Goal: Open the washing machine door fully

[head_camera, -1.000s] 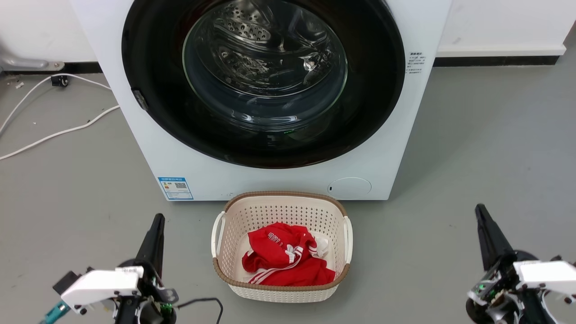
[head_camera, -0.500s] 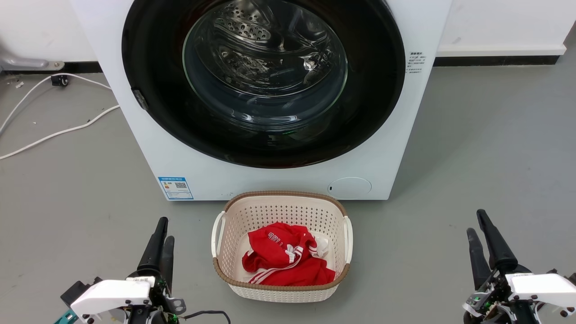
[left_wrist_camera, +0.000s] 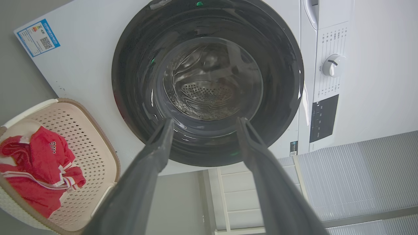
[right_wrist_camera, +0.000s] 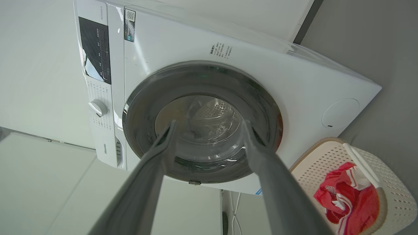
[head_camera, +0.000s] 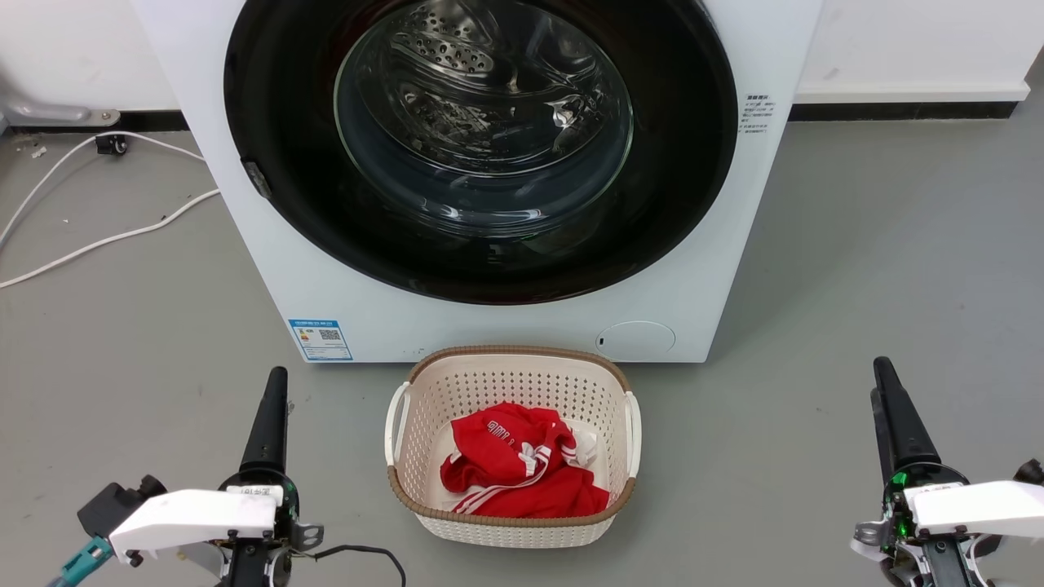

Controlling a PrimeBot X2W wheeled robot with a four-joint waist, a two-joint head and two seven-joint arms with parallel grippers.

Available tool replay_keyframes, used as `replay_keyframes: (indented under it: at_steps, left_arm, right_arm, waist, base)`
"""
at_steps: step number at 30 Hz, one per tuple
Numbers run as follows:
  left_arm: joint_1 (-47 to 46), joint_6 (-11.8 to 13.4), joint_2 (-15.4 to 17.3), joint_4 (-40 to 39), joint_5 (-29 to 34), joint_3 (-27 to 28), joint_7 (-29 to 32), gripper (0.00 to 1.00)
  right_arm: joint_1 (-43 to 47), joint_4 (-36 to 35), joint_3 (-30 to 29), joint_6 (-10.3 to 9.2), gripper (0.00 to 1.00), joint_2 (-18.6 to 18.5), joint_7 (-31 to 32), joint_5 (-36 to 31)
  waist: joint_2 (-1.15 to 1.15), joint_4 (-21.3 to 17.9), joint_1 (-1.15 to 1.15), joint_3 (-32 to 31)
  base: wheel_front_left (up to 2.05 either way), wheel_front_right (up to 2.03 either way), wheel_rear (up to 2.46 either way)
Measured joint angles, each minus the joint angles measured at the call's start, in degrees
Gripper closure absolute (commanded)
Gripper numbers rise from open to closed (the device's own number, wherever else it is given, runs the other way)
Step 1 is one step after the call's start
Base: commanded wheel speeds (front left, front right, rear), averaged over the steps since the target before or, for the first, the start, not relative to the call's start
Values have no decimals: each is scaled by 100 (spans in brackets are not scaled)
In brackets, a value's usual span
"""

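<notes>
Sparse print on the washing machine (head_camera: 391, 326)
A blue label (head_camera: 320, 339) with a QR code sits at the lower left of its front. What looks like "Hisense" (right_wrist_camera: 105, 147) stands below the dial (right_wrist_camera: 98, 107). The dark lettering (head_camera: 757, 112) at the front's upper right is too small to read.

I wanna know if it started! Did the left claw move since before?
Yes. Against the laundry basket, the left claw has crept slightly up the head view, toward the washing machine, and a little further left of the basket.
</notes>
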Motion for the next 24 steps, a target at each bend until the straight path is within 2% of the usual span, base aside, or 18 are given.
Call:
replay_keyframes:
  at_steps: [13, 24]
  left_arm:
    - [-16, 0, 0, -356, 1578, -46, -277, 0]
    - [-85, -1, 0, -394, 2953, -214, -485, 0]
  right_arm:
    - [47, -350, 174, 0, 0, 3, -263, -2204]
    - [127, -447, 200, 0, 0, 5, -438, -3662]
  waist:
    - [0, -4, 0, 9]
    - [0, 5, 0, -6]
  base:
    - [0, 0, 0]
    - [0, 0, 0]
